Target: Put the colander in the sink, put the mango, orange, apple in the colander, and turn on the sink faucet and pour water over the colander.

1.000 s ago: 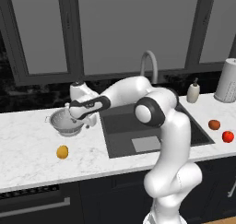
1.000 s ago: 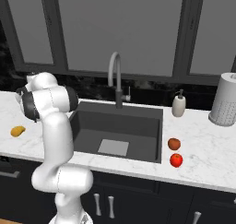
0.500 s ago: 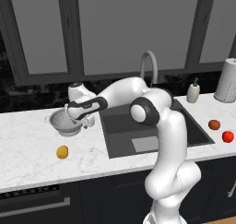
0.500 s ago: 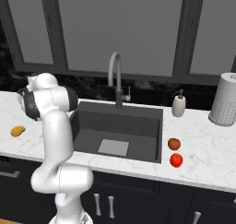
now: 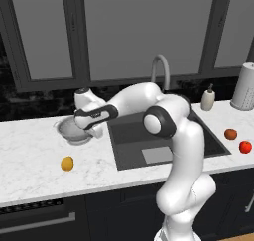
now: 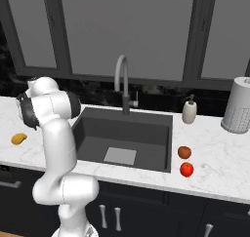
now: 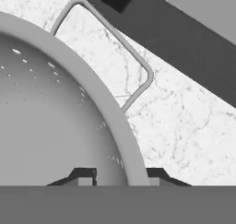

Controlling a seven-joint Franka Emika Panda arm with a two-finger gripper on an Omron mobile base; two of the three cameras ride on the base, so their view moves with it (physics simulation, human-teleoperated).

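Colander (image 5: 73,131) sits on the counter (image 5: 30,160) left of the sink (image 5: 129,136), its rim between the gripper (image 7: 117,179) tips, jaws narrow around it. First step in hand: next, lift and carry it right into the basin.

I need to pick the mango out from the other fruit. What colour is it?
Yellow-orange. The mango shows best in the left base view, on the white counter.

Sink (image 5: 129,136) basin open, only faucet (image 5: 159,69) at its back edge. Table (image 5: 30,155) bare between colander (image 5: 69,131) and mango (image 5: 67,163); soap bottle (image 5: 208,98) behind the sink's right corner.
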